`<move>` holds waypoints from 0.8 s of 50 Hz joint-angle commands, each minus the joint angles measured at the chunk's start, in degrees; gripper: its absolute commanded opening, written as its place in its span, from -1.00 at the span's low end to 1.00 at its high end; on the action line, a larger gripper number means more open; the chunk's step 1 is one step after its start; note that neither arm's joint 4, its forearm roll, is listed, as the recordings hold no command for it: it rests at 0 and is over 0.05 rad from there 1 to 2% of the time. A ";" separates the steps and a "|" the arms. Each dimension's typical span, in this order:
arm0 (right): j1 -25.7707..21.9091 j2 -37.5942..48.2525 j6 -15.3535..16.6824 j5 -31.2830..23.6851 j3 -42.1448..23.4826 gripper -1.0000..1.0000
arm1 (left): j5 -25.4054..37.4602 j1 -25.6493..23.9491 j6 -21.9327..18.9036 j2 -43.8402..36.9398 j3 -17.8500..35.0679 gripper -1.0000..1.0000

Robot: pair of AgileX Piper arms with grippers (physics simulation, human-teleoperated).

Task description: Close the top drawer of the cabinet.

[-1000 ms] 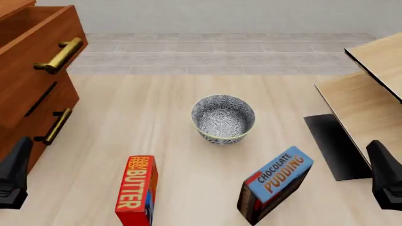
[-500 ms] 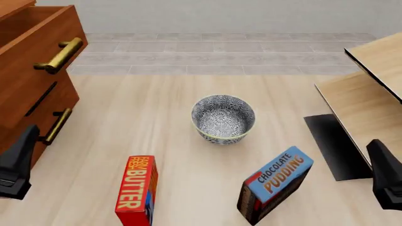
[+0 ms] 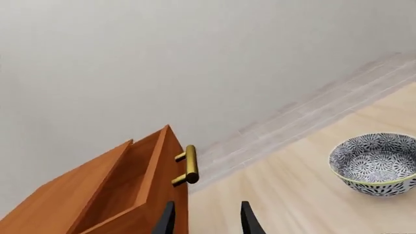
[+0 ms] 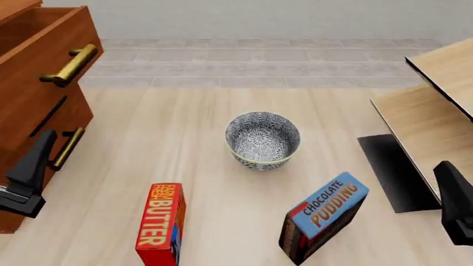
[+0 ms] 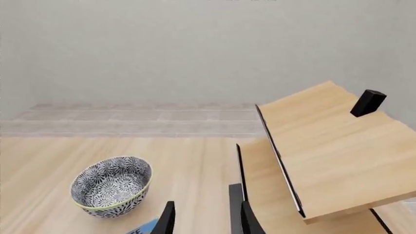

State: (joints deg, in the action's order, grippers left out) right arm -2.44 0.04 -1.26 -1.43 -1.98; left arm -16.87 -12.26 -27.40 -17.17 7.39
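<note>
The cabinet (image 4: 30, 119) stands at the left. Its top drawer (image 4: 41, 61) is pulled out, its brass bar handle (image 4: 70, 65) facing the table. My left gripper (image 4: 44, 141) is open and empty, low in front of the cabinet beside a lower drawer's handle (image 4: 65, 148) and below the top drawer. In the left wrist view the top drawer (image 3: 140, 183) shows open from above with its handle (image 3: 190, 165) just beyond my open left gripper (image 3: 206, 220). My right gripper (image 4: 449, 173) is at the near right, open and empty (image 5: 206, 220).
A patterned bowl (image 4: 262, 138) sits mid-table. A red butter box (image 4: 161, 224) and a chocolate pudding box (image 4: 323, 216) stand near the front. Pale wood furniture with black edges (image 4: 436, 111) fills the right side.
My left gripper has risen and moved forward and a little right, closer to the cabinet front. The right gripper has barely moved. The drawer has not moved.
</note>
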 commanded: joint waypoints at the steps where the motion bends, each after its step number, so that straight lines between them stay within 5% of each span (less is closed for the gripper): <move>1: -0.15 -0.01 -0.40 -0.27 -0.50 1.00 | -3.56 -1.91 -4.26 -4.67 1.50 1.00; 15: -0.45 -0.01 -0.59 0.00 -0.24 1.00 | -7.73 -2.31 -8.13 -10.14 3.92 1.00; 16: -0.46 -0.01 -0.52 -0.05 -0.30 1.00 | -9.92 -3.02 -11.05 -11.35 3.78 1.00; 27: -0.74 -0.01 -0.32 0.11 -0.03 1.00 | -14.67 -2.43 -16.00 -17.18 5.76 1.00; 40: -0.97 -0.02 -0.18 0.05 0.04 1.00 | -30.41 -2.78 -30.62 -31.28 1.67 1.00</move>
State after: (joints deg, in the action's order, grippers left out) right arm -3.22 0.03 -1.54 -1.34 -1.95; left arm -37.21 -14.84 -49.08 -39.15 11.09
